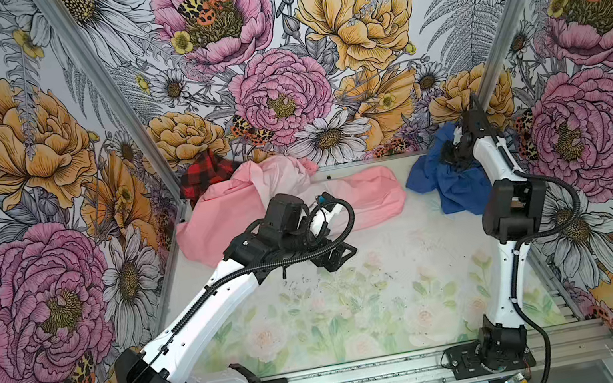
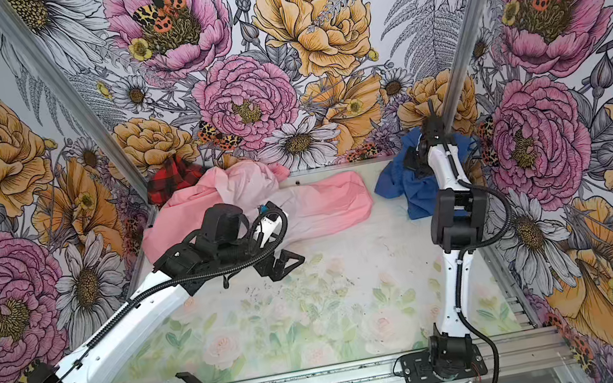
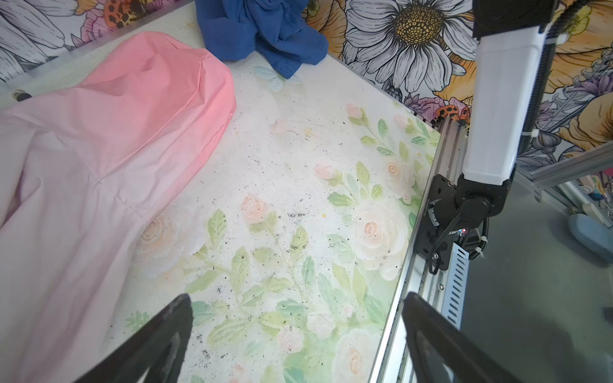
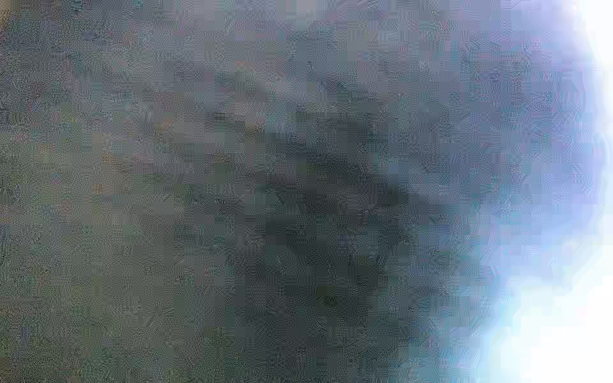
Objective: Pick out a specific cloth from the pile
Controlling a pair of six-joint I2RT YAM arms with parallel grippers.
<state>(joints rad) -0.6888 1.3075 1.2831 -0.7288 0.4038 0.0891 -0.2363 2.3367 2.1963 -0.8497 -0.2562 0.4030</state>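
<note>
The cloth [image 1: 444, 184] is a solid royal blue with no print. In the pile [image 1: 256, 205], the salmon pink garment [image 1: 215, 233] is plain, the pale pink garment [image 1: 282, 179] is lighter and also plain, and the plaid cloth [image 1: 204, 171] at the far left is checked red and black. The bench [image 1: 358, 310] is white with a faded print of blush roses and soft green leaves, flecked with dark specks. The walls [image 1: 279, 91] show pink peonies, amber blooms, white daisies and orange-and-black spotted moths. The left arm [image 1: 206, 310] and the right arm [image 1: 507, 281] are white with black joints.
</note>
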